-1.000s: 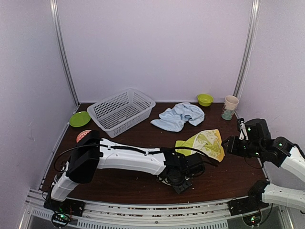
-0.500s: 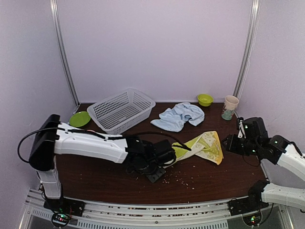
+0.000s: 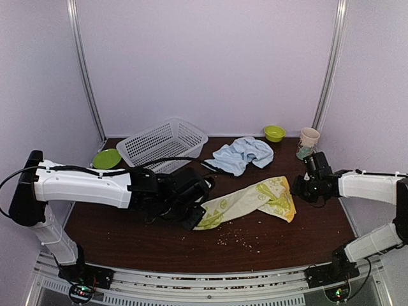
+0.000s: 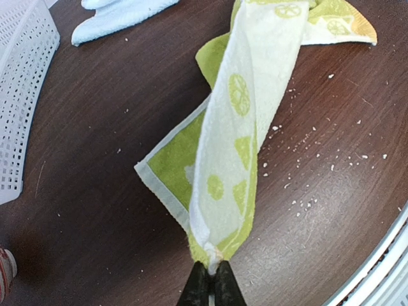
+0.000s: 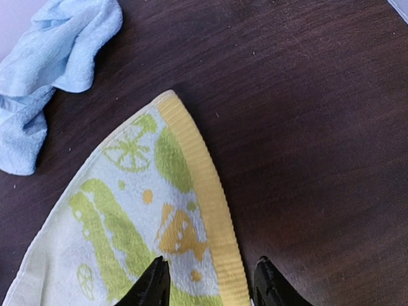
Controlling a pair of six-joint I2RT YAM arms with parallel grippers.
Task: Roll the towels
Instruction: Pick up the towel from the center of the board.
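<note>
Lemon towel (image 3: 250, 199) lies stretched across the table (image 3: 287, 237). Left gripper (image 4: 210, 287) clamped on its near corner, likely to draw it flat for rolling. Right gripper (image 5: 210, 280) open, astride the yellow far edge. Blue towel (image 3: 241, 155) crumpled behind.

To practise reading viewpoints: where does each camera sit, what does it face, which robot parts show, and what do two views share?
Top external: above and behind, facing down at the dark wooden table; both white arms show.
Left wrist: arm-mounted, facing down; its shut black jaws pinch the lime-green and yellow lemon-print cloth towel.
Right wrist: arm-mounted, facing down at that towel's yellow edge; its parted jaws show.
Both wrist views share the pale blue cloth towel.
</note>
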